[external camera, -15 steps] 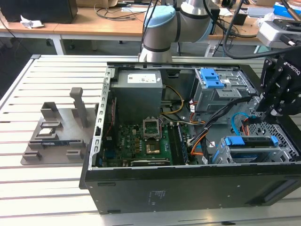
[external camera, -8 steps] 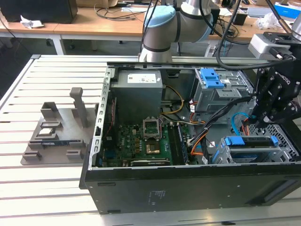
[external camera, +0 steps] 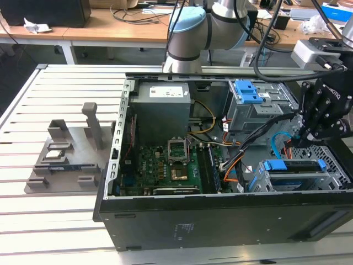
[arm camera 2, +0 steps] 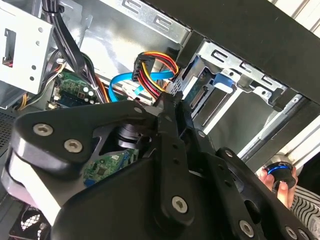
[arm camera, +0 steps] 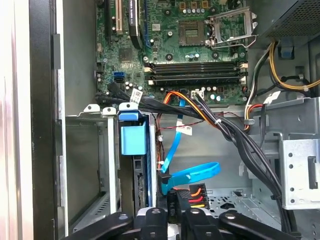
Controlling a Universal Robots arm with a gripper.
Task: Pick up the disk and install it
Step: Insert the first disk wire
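disk (external camera: 292,165): flat silver slab, blue plastic frame, seated in the metal cage (external camera: 331,179)
gripper (external camera: 305,139): black, fingers together, gripping nothing i can see

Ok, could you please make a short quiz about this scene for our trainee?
1. True or false: the disk lies outside the computer case.
2. In the exterior view, the gripper hangs over the case's: A) left end, B) right end, C) middle.
3. What colour is the flat cable beside the disk?
Key: 1 false, it sits in the drive cage; 2 B; 3 blue.
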